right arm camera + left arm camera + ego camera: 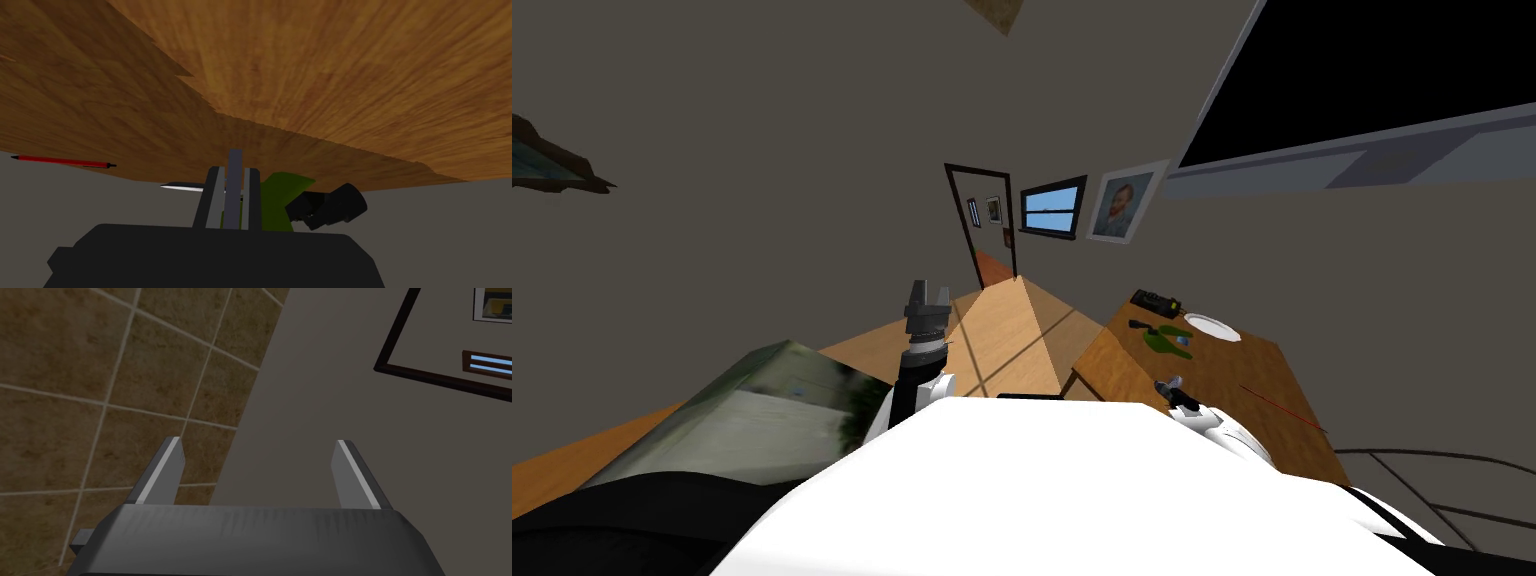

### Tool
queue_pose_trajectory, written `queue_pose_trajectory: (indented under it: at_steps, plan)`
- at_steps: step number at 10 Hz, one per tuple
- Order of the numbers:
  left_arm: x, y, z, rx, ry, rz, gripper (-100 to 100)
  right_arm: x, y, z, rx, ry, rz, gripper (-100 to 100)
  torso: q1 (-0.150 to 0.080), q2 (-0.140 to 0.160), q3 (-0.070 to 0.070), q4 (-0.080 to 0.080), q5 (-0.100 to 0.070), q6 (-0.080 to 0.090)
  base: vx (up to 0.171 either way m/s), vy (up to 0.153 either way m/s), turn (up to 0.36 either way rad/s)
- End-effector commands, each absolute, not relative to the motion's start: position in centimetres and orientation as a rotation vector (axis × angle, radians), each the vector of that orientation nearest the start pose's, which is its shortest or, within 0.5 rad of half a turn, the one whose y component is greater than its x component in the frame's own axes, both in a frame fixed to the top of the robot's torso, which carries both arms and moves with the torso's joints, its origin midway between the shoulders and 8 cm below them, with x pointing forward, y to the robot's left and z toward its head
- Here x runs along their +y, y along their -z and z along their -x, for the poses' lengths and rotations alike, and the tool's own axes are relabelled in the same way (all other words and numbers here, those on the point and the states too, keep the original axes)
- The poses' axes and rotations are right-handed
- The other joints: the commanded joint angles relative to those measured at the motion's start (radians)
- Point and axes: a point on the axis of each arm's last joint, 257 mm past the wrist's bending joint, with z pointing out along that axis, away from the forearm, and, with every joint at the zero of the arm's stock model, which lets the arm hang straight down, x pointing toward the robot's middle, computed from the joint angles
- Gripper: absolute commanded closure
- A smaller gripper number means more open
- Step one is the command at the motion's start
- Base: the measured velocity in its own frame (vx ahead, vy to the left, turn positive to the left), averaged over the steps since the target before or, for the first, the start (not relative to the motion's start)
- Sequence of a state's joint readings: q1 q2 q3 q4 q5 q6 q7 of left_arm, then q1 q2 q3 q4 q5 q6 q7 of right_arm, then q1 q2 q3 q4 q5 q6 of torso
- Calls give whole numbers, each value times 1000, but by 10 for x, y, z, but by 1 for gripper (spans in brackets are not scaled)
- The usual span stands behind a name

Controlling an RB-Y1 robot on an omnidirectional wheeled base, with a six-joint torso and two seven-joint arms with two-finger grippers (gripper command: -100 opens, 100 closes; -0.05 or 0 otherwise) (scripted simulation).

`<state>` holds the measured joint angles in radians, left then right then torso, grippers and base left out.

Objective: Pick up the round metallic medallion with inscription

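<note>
In the head view the right gripper sits just right of centre, low in the frame, over the near edge of a brown wooden table. In the right wrist view its two fingers are clenched on a thin flat grey medallion, seen edge-on. The medallion stands between the fingers and pokes out past their tips; its face and any inscription cannot be made out. On the tabletop beyond it, a white round plate lies just beside the fingers on one side. A flat green object and a black object lie on the other, and a thin red pen lies well apart past the plate. In the head view the plate and green object sit at the table's far end, right of centre. The left gripper is raised left of centre, its fingers spread wide with nothing between them
</note>
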<state>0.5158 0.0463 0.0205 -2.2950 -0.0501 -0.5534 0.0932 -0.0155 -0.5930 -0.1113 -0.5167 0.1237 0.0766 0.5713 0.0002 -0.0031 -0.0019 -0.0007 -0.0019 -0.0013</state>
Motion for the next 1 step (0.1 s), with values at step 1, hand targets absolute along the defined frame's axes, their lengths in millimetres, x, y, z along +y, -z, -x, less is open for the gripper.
queue_pose_trajectory:
  at_steps: [1]
  plan:
    - [273, -36, -331, 623, 1349, 580, 0, -660, 519, -250, 2195, 452, -997, 0, 0, 0, 0, 0, 0, 0, 0, 0, 0]
